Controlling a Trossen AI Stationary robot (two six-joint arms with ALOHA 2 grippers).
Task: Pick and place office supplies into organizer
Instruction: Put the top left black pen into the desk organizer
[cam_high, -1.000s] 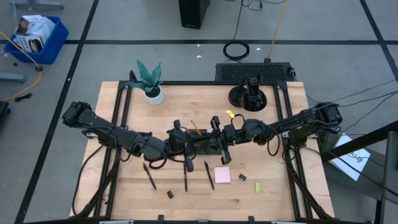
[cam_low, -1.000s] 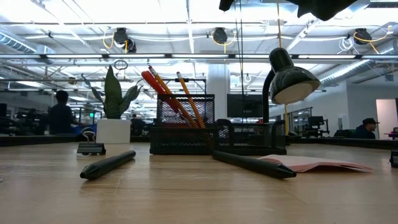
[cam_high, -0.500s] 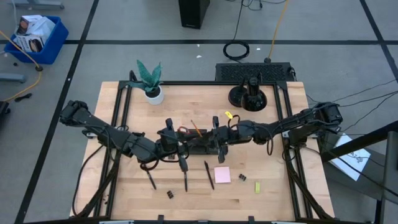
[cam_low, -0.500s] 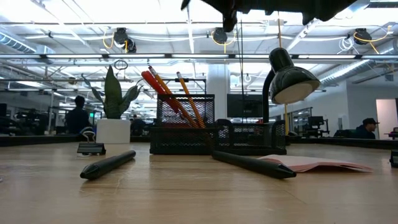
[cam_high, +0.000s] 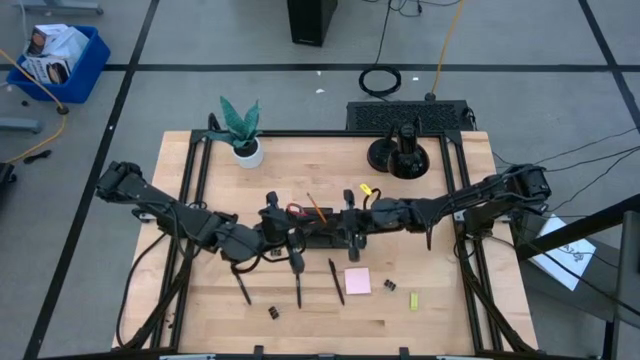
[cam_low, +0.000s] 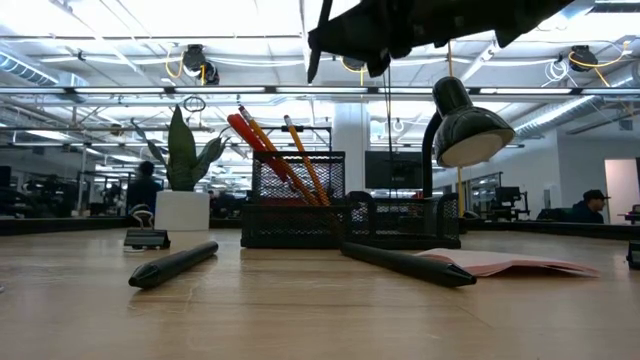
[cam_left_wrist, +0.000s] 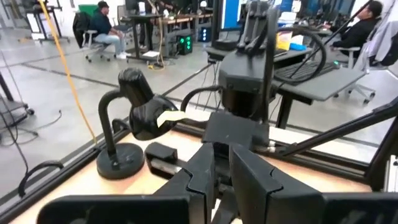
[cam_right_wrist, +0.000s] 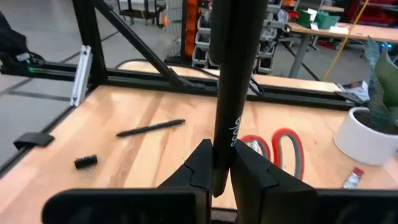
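At the middle of the tabletop (cam_high: 200, 320), both my arms meet over the organizer (cam_high: 320, 233), the low black mesh tray that sits at the centre of the high view. My right tool (cam_right_wrist: 214, 163) is clamped on a black marker (cam_right_wrist: 229, 93), held upright between narrow fingers, with the red-handled scissors (cam_right_wrist: 286, 149) lying on the wood beyond it. My left tool (cam_left_wrist: 219, 175) has its fingers close together with something dark between them; I cannot tell what it is. From the organizer, three black pens (cam_high: 297, 278) lie toward six and seven o'clock, with the pink sticky-note pad (cam_high: 357, 281) at about five o'clock. A binder clip (cam_high: 388, 287) and a small yellow-green piece (cam_high: 414, 301) lie farther out toward four o'clock. Another binder clip (cam_high: 272, 312) rests near the front edge. Orange pencils (cam_low: 300, 160) lean in the organizer's taller mesh cup in the low view. The potted plant (cam_high: 242, 133) stands at eleven o'clock, the desk lamp (cam_high: 400, 152) at one o'clock.
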